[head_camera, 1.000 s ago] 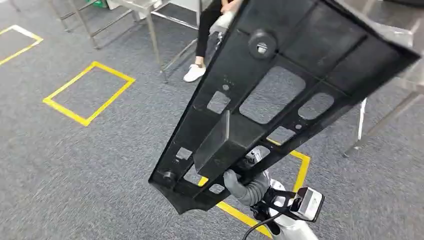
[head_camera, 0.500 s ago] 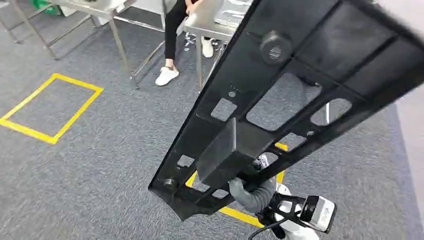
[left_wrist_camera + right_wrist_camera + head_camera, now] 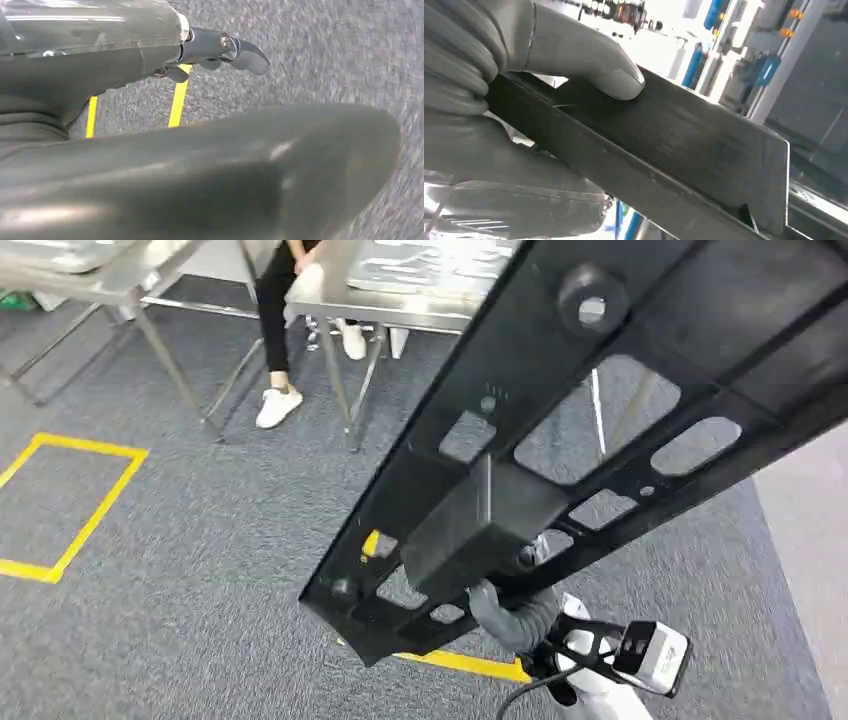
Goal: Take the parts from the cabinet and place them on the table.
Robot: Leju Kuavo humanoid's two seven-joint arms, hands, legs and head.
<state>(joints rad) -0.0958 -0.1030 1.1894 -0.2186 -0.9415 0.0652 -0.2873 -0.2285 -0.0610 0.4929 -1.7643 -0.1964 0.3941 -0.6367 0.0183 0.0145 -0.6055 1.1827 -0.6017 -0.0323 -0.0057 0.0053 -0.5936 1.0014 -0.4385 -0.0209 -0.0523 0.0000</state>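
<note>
From the head view, a long black plastic panel with cut-out windows and a boxy block on its underside [image 3: 560,430] slants across the picture, raised in the air above the grey carpet [image 3: 200,570] and reaching toward the steel-legged metal tables [image 3: 400,300] at the far side. The right hand [image 3: 515,610] grips it from below at its near end, grey fingers wrapped up behind the block. Yellow tape lines [image 3: 70,510] mark rectangles on the floor, and a person in dark trousers and white shoes [image 3: 275,360] sits by the tables.

From the left wrist view, the left hand [image 3: 220,50] hangs over the carpet near a yellow tape line; its dark fingers are open and hold nothing.

From the right wrist view, the right hand's thick grey thumb [image 3: 589,60] presses flat on the panel's dark face, the hand clamped round its edge; blurred blue and white equipment [image 3: 734,55] lies behind.
</note>
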